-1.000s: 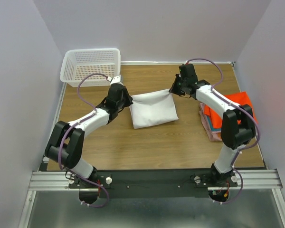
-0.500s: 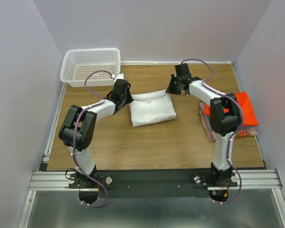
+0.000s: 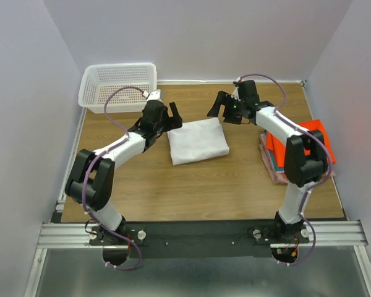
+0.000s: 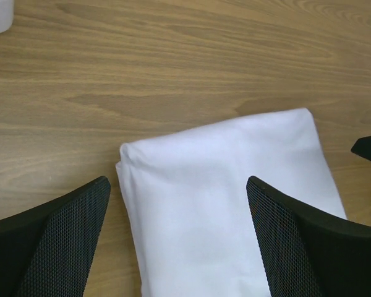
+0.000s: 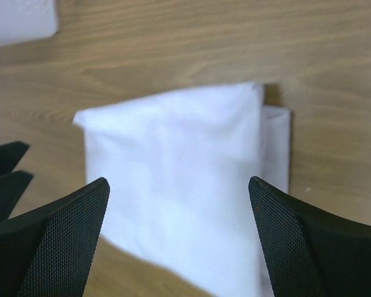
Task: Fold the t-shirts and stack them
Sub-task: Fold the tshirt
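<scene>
A folded white t-shirt [image 3: 198, 141] lies flat in the middle of the table; it also fills the left wrist view [image 4: 229, 204] and the right wrist view [image 5: 179, 185]. My left gripper [image 3: 171, 117] hangs open just above the shirt's far-left corner. Above the far-right corner my right gripper [image 3: 219, 106] is open too. Neither holds any cloth. A stack of folded t-shirts, orange-red on top [image 3: 312, 137] with teal and pink edges below [image 3: 273, 167], sits at the right edge, partly behind the right arm.
A white mesh basket [image 3: 119, 86] stands at the back left corner of the wooden table [image 3: 191, 192]. Walls close in on the left, back and right.
Both grippers let go of the white shirt's far corners and opened wide. The shirt's raised right corner dropped and the fold now lies flat.
</scene>
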Controlling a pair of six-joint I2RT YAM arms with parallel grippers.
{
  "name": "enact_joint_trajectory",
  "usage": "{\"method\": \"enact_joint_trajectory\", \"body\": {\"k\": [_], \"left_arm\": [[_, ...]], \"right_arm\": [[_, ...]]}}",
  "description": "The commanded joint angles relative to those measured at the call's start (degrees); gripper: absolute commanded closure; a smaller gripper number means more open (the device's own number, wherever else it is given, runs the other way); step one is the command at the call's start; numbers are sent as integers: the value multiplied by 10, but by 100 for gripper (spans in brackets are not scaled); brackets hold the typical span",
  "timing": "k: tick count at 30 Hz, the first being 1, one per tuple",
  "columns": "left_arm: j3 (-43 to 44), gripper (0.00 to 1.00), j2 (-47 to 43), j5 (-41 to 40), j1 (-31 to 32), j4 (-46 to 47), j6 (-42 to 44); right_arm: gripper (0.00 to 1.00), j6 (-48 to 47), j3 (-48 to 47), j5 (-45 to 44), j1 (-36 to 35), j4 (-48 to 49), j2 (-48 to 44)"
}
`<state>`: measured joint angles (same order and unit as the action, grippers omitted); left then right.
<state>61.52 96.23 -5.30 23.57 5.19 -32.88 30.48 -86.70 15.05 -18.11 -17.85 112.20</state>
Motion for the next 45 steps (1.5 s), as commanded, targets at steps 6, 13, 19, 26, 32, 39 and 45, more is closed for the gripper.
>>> {"method": "enact_joint_trajectory", "body": {"k": [6, 13, 19, 26, 32, 39, 45], "left_arm": [[-112, 2, -75, 100, 75, 71, -36], [-146, 2, -53, 121, 98, 110, -49], [-154, 2, -32, 109, 97, 110, -45], [-172, 2, -13, 106, 96, 106, -47], [-204, 2, -8, 96, 89, 102, -49], [-223, 2, -13, 91, 82, 92, -46], [-246, 2, -59, 69, 81, 70, -46]], "right_arm": [[0, 44, 249, 150, -43, 132, -202], [0, 75, 351, 185, -43, 251, -217], [0, 75, 342, 164, -43, 257, -175], [0, 70, 375, 124, -43, 257, -149], [0, 55, 405, 85, -39, 263, -124], [0, 61, 436, 58, -34, 276, -123], [0, 67, 465, 37, -25, 276, -173]]}}
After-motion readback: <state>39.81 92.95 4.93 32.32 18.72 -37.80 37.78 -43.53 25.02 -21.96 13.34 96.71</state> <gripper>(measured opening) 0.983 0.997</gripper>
